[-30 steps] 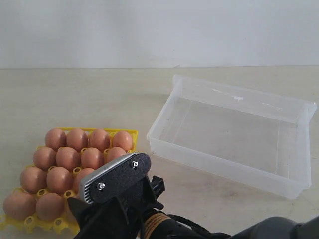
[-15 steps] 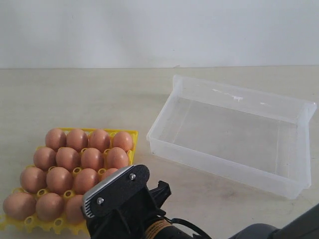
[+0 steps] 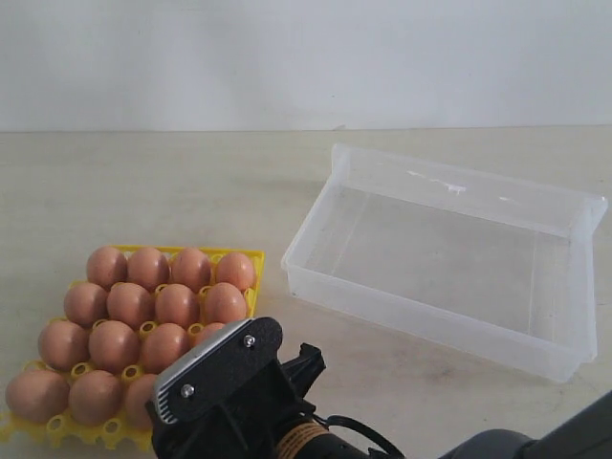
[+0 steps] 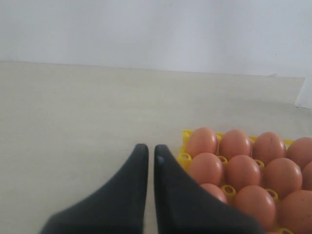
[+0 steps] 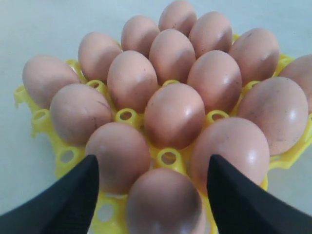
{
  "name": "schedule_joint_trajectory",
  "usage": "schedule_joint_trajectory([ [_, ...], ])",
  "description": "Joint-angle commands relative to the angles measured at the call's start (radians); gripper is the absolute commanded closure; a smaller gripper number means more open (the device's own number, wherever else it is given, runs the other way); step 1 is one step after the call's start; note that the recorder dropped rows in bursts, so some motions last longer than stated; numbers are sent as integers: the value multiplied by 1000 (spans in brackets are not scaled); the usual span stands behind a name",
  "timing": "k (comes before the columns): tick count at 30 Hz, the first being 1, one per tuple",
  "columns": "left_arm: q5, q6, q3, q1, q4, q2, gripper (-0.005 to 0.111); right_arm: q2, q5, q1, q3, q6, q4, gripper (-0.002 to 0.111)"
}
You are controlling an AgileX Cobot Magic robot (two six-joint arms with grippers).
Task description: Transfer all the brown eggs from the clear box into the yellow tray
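Observation:
The yellow tray (image 3: pixel 251 256) sits at the left front of the table, packed with several brown eggs (image 3: pixel 153 306). To its right the clear box (image 3: pixel 430 325) holds no eggs. My right gripper (image 5: pixel 152 158) hangs over the tray's near edge, open. One brown egg (image 5: pixel 165 200) stands in a cup between its fingers (image 5: pixel 73 200), with a gap on each side. In the exterior view only the right wrist housing (image 3: pixel 220 368) shows. My left gripper (image 4: pixel 149 147) is shut on nothing, high above the table and back from the tray (image 4: pixel 185 157) and its eggs (image 4: pixel 241 170).
The beige tabletop runs back to a plain white wall (image 3: pixel 306 57). The clear box's tall back wall (image 3: pixel 459 186) rises at the right. Bare table lies behind the tray and between tray and box.
My right jaws have spread apart from the egg between them. The right wrist has dropped lower in the exterior view, uncovering more of the tray's eggs.

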Motion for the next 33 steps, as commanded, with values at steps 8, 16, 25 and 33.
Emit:
schedule_joint_trajectory([
  [8, -6, 0, 4, -4, 5, -4, 103, -315, -239, 1, 0, -178, 111, 73],
  [16, -6, 0, 4, -4, 5, -4, 103, -611, -273, -323, -3, -1288, 728, 107],
  [25, -6, 0, 4, -4, 5, -4, 103, -665, -362, -1260, -3, -1006, 437, 107],
  [33, -6, 0, 4, -4, 5, -4, 103, -916, 204, -1580, -3, -345, 882, 107],
])
